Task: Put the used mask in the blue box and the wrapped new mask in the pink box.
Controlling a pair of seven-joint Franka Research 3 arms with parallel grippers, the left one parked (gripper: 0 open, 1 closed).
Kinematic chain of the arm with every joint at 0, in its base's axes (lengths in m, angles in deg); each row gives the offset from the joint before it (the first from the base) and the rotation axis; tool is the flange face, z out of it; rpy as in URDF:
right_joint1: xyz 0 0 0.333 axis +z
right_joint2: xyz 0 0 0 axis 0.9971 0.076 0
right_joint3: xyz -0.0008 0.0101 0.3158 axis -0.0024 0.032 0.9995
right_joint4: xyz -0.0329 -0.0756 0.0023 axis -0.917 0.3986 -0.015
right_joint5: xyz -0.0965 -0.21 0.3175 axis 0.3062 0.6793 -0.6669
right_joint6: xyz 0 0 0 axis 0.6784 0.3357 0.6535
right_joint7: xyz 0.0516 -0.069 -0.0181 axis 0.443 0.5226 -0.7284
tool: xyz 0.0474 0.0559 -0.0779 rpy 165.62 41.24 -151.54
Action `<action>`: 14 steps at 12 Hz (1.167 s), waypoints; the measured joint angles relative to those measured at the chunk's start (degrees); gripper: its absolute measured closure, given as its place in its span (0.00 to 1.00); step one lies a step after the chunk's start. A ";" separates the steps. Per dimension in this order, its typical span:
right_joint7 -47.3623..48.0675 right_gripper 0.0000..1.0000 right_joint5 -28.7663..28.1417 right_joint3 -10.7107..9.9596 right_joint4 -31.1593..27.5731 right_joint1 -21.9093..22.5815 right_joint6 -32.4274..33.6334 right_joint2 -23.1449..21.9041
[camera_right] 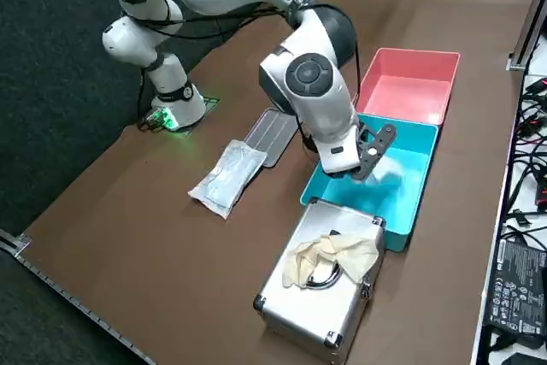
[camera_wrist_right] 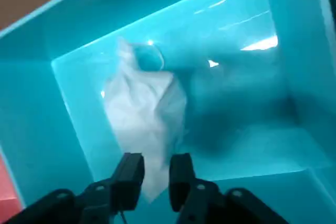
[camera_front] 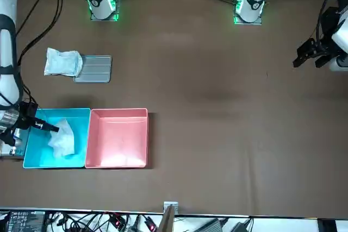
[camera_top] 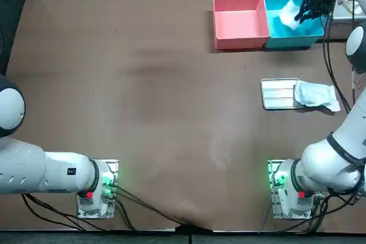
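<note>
The used mask point(camera_top: 289, 12) point(camera_front: 62, 137) point(camera_wrist_right: 147, 116) lies crumpled inside the blue box point(camera_top: 293, 41) point(camera_front: 54, 161) point(camera_right: 402, 211). My right gripper point(camera_top: 311, 8) point(camera_front: 48, 126) point(camera_right: 374, 150) point(camera_wrist_right: 156, 174) hovers over that box near its outer side, fingers slightly open and apart from the mask below them. The wrapped new mask point(camera_top: 315, 94) point(camera_front: 63, 62) point(camera_right: 229, 175) rests on the table, overlapping the edge of a grey ridged tray point(camera_top: 278, 93) point(camera_front: 95, 69) point(camera_right: 272, 132). The pink box point(camera_top: 240, 42) point(camera_front: 118, 162) point(camera_right: 408, 83) stands against the blue one and holds nothing.
A silver metal case point(camera_right: 318, 301) with a pale crumpled glove or cloth point(camera_right: 329, 256) on top sits just beyond the blue box at the table's right edge. Cables run along the far edge.
</note>
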 joint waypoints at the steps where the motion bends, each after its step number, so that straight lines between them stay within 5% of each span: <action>1: 0.00 0.58 1.76 0.06 0.35 0.24 -0.22 0.12; 6: 0.07 0.01 11.27 0.14 3.47 2.97 1.28 -2.60; 10: 0.10 0.00 13.69 0.15 3.47 4.18 14.42 -8.33; 14: 0.19 0.00 15.88 0.15 -2.81 5.03 22.09 -13.83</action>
